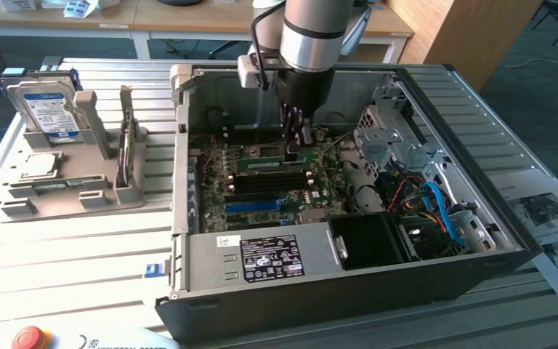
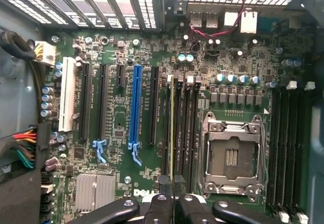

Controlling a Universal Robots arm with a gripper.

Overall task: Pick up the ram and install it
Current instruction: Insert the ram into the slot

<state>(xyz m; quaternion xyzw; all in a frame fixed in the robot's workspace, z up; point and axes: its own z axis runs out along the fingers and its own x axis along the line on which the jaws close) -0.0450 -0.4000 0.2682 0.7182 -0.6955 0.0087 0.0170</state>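
Note:
My gripper point(image 1: 293, 147) reaches down into the open computer case point(image 1: 357, 291), over the black memory slots point(image 1: 269, 185) of the motherboard. In the wrist view the gripper point(image 2: 172, 203) is shut on the ram point(image 2: 172, 133), seen edge-on as a thin yellow-green line. The stick runs along one of the black memory slots point(image 2: 185, 133) beside the empty CPU socket point(image 2: 232, 155). In the exterior view the ram point(image 1: 264, 165) shows as a pale green strip just under the fingers. Whether it is seated in the slot or just above it, I cannot tell.
A long blue slot point(image 2: 134, 107) lies a few slots away from the ram. The power supply point(image 1: 259, 258) and cables point(image 1: 434, 203) crowd the case's near side. On the exterior view's left a grey fixture point(image 1: 66, 189) holds a blue-labelled hard drive point(image 1: 46, 109).

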